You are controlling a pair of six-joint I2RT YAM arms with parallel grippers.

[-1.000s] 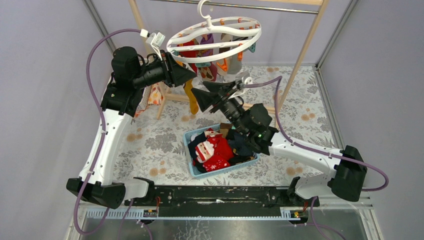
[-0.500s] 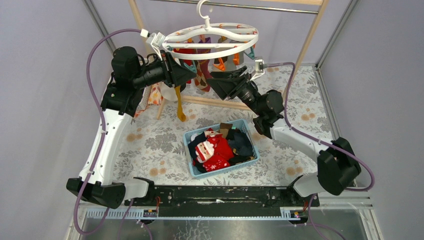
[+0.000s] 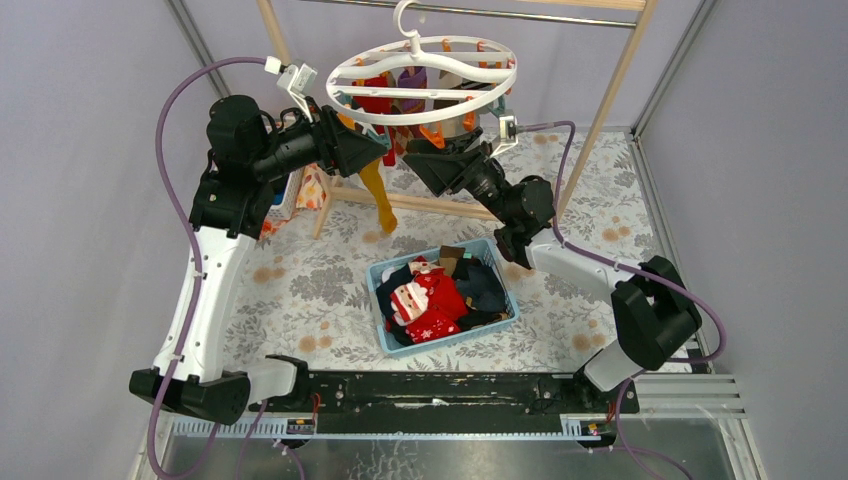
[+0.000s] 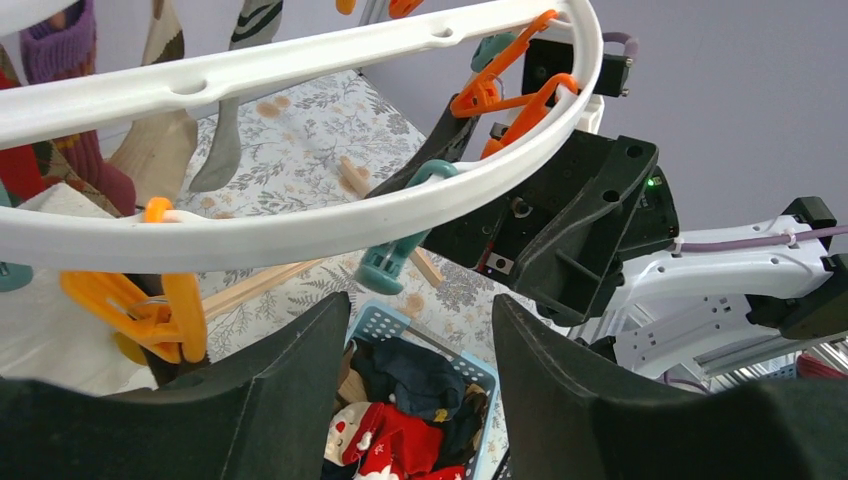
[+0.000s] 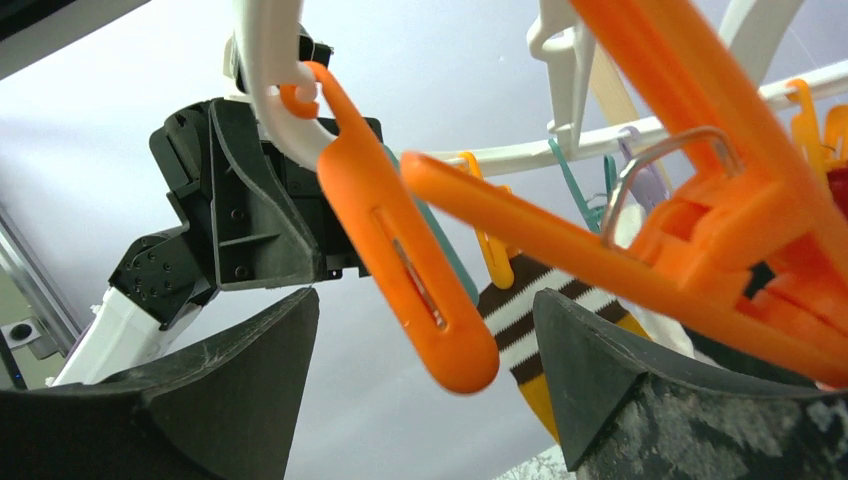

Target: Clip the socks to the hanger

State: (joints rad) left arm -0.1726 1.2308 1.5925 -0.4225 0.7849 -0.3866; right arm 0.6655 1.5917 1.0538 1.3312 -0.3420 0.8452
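Both arms are parked up under the hanger (image 3: 425, 75), one on each side, and that looks deliberate. The ring hangs off the wooden frame (image 3: 612, 85) by a single hook, and my guess is you want something on either side to work the clips.

Your left gripper (image 4: 420, 305) is spread wide and holding nothing. It sits just below the white rim with a teal clip (image 4: 395, 255) dangling over the gap and an orange clip (image 4: 150, 310) off to one side. My read is that it's there to work the teal clip, not brace the ring.

Your right gripper (image 5: 425, 300) is spread too. Another orange clip (image 5: 400, 260) hangs right in the gap between its fingers, but neither finger looks to be touching it. I'd say it's lined up to squeeze that clip open.

The catch is that neither gripper has a sock, so an open clip would have nothing to bite. A mustard sock (image 3: 378, 195) hangs off the near-left edge and a striped sock (image 5: 520, 320) is pegged up too. Several more socks hang from the ring, and others are heaped in the blue basket (image 3: 497, 252) on the bench (image 3: 300, 290), well below both arms. I'd send one arm down for a sock before you bother pinching.
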